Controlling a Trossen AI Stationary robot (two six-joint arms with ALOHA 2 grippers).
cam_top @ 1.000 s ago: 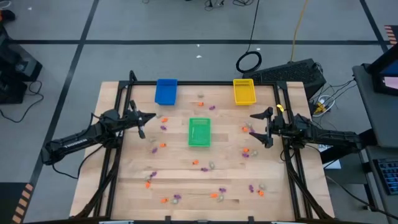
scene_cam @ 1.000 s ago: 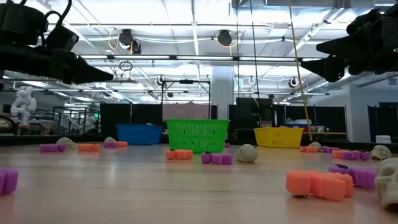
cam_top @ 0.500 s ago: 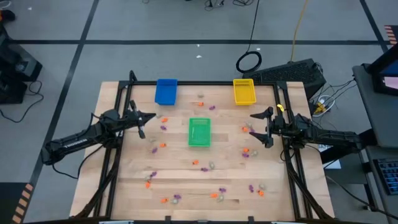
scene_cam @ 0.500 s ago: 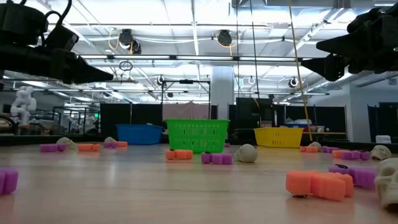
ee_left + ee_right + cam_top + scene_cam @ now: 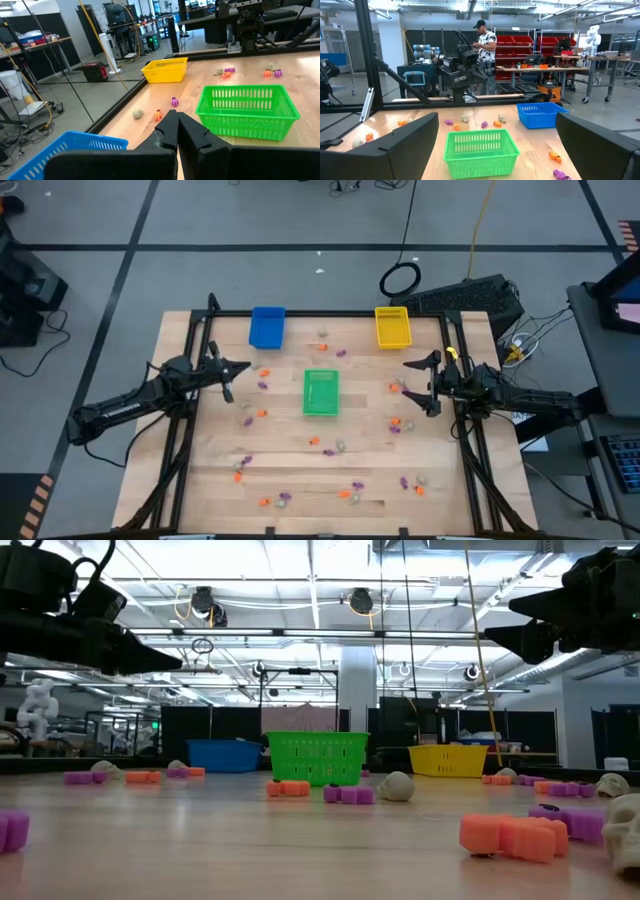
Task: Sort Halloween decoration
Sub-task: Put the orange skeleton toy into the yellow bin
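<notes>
Fingers of the left gripper (image 5: 243, 366) are pressed together on nothing, above the table (image 5: 290, 475) at nine o'clock of the green tray (image 5: 320, 392). Those of the right gripper (image 5: 412, 383) stand spread wide and empty, at three o'clock of that tray. Orange, purple and pale trinkets (image 5: 338, 446) lie scattered over the wood, none in the blue tray (image 5: 266, 327) or yellow tray (image 5: 392, 327).

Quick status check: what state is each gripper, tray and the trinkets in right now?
left gripper: shut, empty, raised off the table.
right gripper: open, empty, raised.
blue tray: upright, looks empty.
green tray: upright, looks empty.
yellow tray: upright, looks empty.
trinkets: scattered loose on the table, unsorted.
</notes>
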